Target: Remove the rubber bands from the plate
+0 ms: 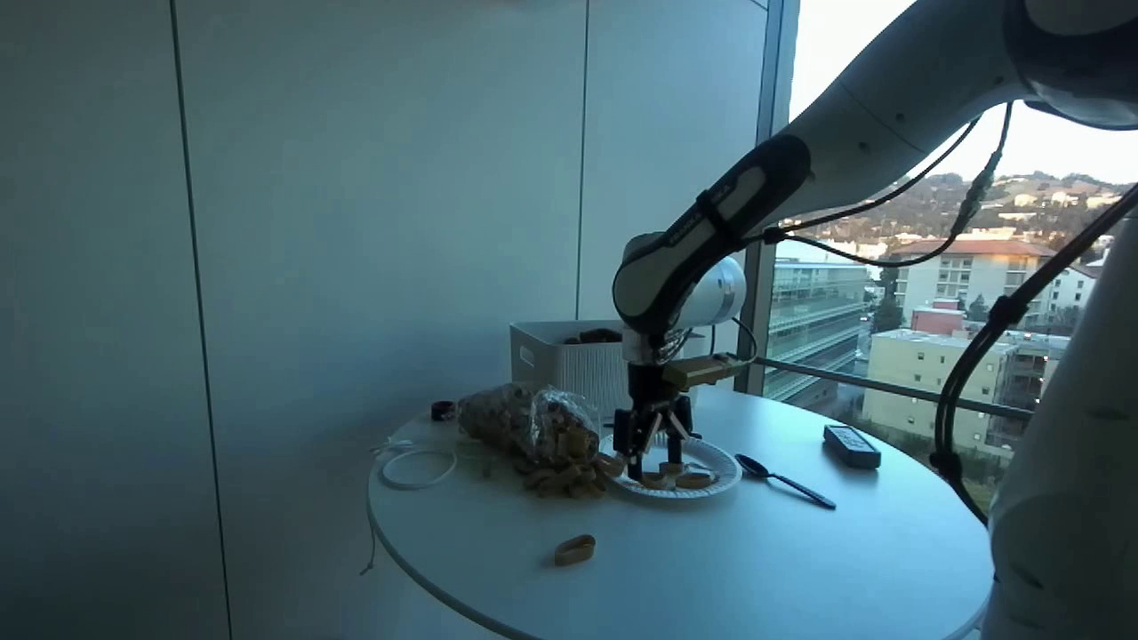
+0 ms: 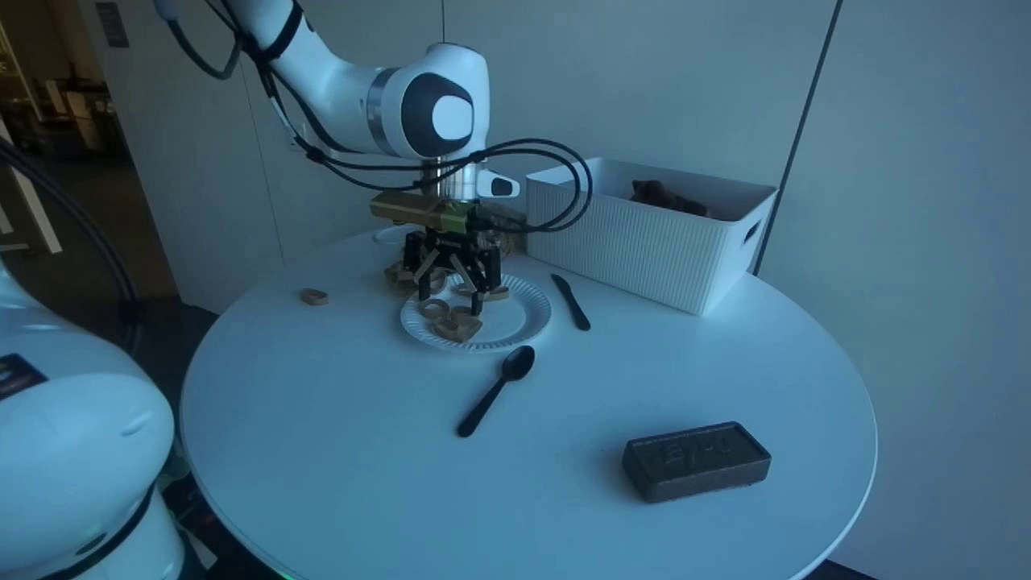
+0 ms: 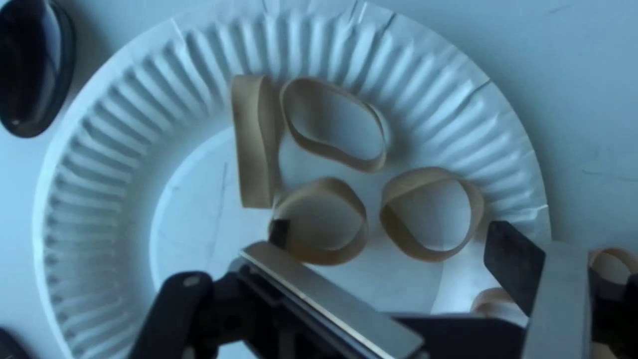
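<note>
Where the gripper point(image 3: 391, 234) gapes, rubber bands point(image 3: 398, 228) lie between.

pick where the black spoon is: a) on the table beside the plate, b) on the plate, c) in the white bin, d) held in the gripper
a: in an exterior view the black spoon lies on the table next to the plate, and the wrist view shows its bowl apart from the rim.

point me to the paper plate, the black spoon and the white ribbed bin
Paper plate point(image 3: 94, 164): in the wrist view, on its fluted rim.
Black spoon point(image 2: 492, 395): in an exterior view, on the handle, nearer the bowl end.
White ribbed bin point(image 2: 628, 246): in an exterior view, on its long side wall.
</note>
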You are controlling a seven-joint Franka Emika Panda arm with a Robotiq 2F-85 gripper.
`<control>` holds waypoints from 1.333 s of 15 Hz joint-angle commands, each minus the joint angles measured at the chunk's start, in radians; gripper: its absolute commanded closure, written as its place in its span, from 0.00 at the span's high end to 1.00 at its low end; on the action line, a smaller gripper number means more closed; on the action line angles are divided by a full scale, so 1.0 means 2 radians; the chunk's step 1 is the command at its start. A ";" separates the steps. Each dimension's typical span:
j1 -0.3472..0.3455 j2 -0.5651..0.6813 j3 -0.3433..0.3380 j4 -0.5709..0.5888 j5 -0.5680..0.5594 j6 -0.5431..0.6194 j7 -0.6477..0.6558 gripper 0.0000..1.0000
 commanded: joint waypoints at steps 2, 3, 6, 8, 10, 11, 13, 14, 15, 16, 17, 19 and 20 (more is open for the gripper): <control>-0.005 -0.037 0.003 -0.015 -0.003 -0.009 0.017 0.74; -0.005 -0.039 0.003 -0.013 -0.001 -0.018 0.017 0.66; -0.008 -0.043 0.003 -0.009 -0.006 -0.047 0.026 0.42; -0.009 -0.045 0.003 -0.007 -0.006 -0.063 0.029 0.79; -0.010 -0.045 0.002 -0.007 -0.006 -0.072 0.030 0.85; -0.010 -0.046 0.002 -0.006 -0.005 -0.076 0.029 0.92; -0.011 -0.046 0.002 -0.006 -0.005 -0.083 0.028 1.00; -0.011 -0.045 0.001 -0.005 -0.003 -0.086 0.027 1.00; -0.011 -0.044 0.000 -0.004 0.000 -0.089 0.023 1.00; -0.010 -0.043 -0.002 -0.004 0.006 -0.090 0.017 1.00; -0.011 -0.040 -0.002 -0.003 0.006 -0.084 0.016 1.00; -0.011 -0.029 -0.004 0.000 0.007 -0.080 0.016 1.00; -0.012 -0.024 -0.005 -0.001 0.004 -0.070 0.018 0.99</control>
